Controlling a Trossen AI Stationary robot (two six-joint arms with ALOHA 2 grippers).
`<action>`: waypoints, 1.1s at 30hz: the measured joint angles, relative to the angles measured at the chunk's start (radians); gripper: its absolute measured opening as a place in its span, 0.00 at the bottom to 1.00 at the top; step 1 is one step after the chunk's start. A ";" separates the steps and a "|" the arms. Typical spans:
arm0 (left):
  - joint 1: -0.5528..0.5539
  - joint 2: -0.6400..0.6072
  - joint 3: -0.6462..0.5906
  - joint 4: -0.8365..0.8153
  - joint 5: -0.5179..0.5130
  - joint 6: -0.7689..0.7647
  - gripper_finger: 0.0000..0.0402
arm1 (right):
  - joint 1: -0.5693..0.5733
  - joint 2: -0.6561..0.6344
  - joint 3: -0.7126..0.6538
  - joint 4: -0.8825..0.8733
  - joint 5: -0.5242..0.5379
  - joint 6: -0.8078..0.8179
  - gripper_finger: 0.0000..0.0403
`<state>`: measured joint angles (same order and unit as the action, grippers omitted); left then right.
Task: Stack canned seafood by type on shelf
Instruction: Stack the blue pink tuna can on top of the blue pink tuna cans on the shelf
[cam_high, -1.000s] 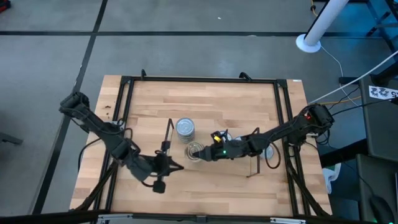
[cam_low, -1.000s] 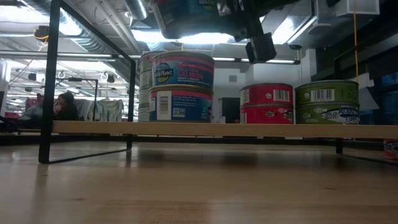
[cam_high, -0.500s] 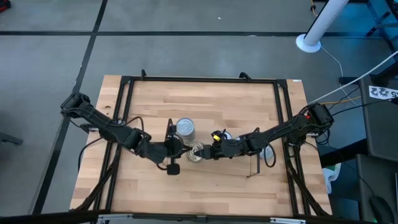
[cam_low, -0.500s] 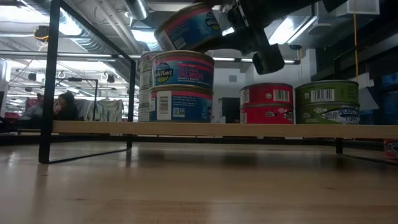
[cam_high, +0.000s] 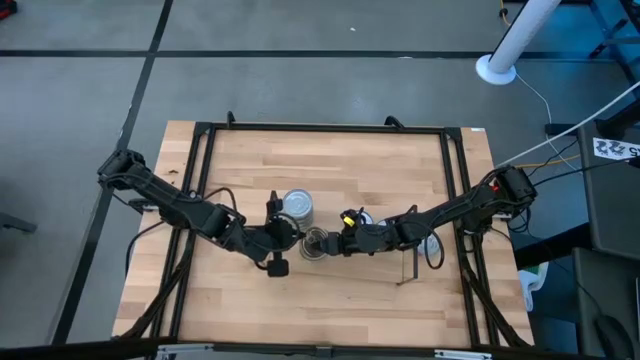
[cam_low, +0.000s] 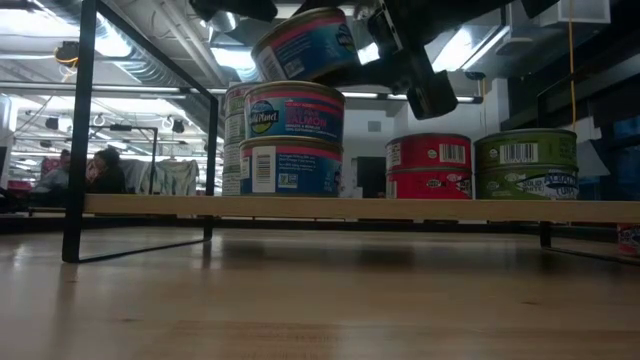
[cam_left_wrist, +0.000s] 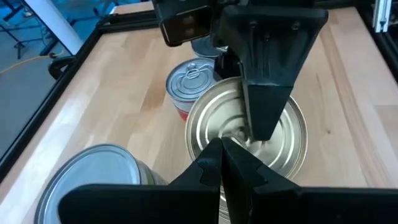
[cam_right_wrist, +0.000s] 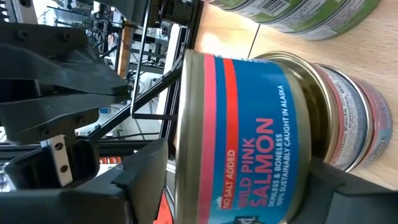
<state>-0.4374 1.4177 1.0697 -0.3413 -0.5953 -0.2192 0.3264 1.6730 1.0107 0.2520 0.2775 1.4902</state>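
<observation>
A blue-and-red pink salmon can (cam_low: 305, 45) hangs tilted just above a stack of two like cans (cam_low: 295, 140) on the light-wood shelf (cam_low: 150, 206). My right gripper (cam_high: 325, 243) reaches in from the table's right, open, with one finger above the can and one below it. Coming from the left, my left gripper (cam_left_wrist: 225, 163) is shut, its tips at the can's lid (cam_left_wrist: 249, 134). Two red cans (cam_low: 428, 165) and two green cans (cam_low: 525, 165) stand stacked farther along the shelf. My left gripper sets its shut fingertips against the rim of the lid (cam_left_wrist: 211, 149) on the can's left side, slanting down from the table's left. My right gripper has its lower finger (cam_right_wrist: 348, 186) under the can's bottom, between it and the stack. The upper finger (cam_left_wrist: 267, 93) lies over the lid, a sliver off it. The can sits tilted, its right side higher.
A second stack of silver-topped cans (cam_high: 297, 207) stands just beyond on the shelf. Black wire uprights (cam_low: 85, 120) close the shelf's ends. A black frame (cam_high: 320, 128) rims the tabletop, and people sit in the room beyond.
My left gripper has swung from the near left toward the far right, up to the salmon can, staying shut. The can has come down from higher up and tipped, its left side now lower, close over the stack.
</observation>
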 joint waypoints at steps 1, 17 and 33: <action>0.000 0.004 0.000 0.000 0.000 0.001 0.01 | 0.000 0.000 0.000 0.000 0.000 0.000 0.66; -0.001 0.108 0.000 -0.002 -0.008 0.040 0.01 | 0.000 0.000 0.000 0.033 -0.019 0.107 0.70; -0.020 0.101 0.000 -0.025 -0.001 0.044 0.01 | 0.000 0.000 0.000 -0.005 -0.077 0.104 0.70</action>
<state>-0.4576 1.5191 1.0695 -0.3665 -0.5964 -0.1749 0.3267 1.6726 1.0108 0.2469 0.2008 1.5940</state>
